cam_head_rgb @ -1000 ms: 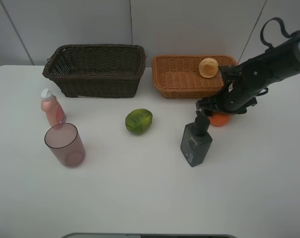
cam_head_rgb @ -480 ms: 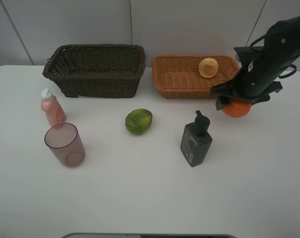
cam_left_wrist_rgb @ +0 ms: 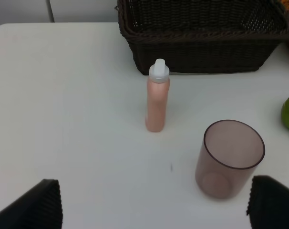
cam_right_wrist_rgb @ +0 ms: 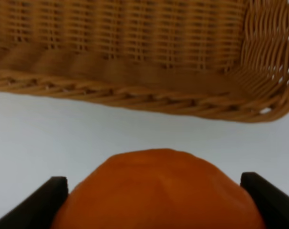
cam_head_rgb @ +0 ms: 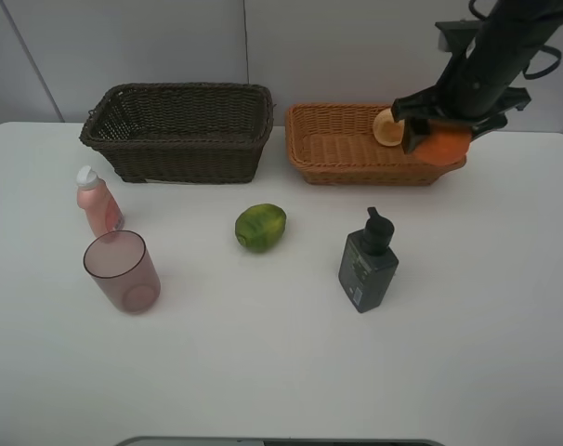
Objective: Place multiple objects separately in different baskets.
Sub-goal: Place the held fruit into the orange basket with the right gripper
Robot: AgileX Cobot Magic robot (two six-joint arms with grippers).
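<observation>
Up at the far right, we see the right gripper [cam_head_rgb: 438, 137] clamped on the orange [cam_head_rgb: 446, 146], lifted off the white table [cam_head_rgb: 263, 362]. The right wrist view shows the orange [cam_right_wrist_rgb: 159, 191] filling the gap between the two black fingers [cam_right_wrist_rgb: 42, 202], one on each side of it. In the high view the fruit overlaps the near right corner of the light tan wicker basket [cam_head_rgb: 342, 153]. The wrist view has the basket's near rim just beyond it. A peach-like fruit [cam_head_rgb: 387, 127] lies inside that basket, just left of the gripper.

We see the left gripper [cam_left_wrist_rgb: 156, 210] with jaws wide apart and nothing between them, near the mauve cup [cam_left_wrist_rgb: 229, 159] and the pink white-capped bottle [cam_left_wrist_rgb: 157, 96]. Beyond them stands the dark brown basket [cam_head_rgb: 179, 139]. The green fruit [cam_head_rgb: 260, 227] and the dark grey pump bottle [cam_head_rgb: 368, 265] rest mid-table, well apart.
</observation>
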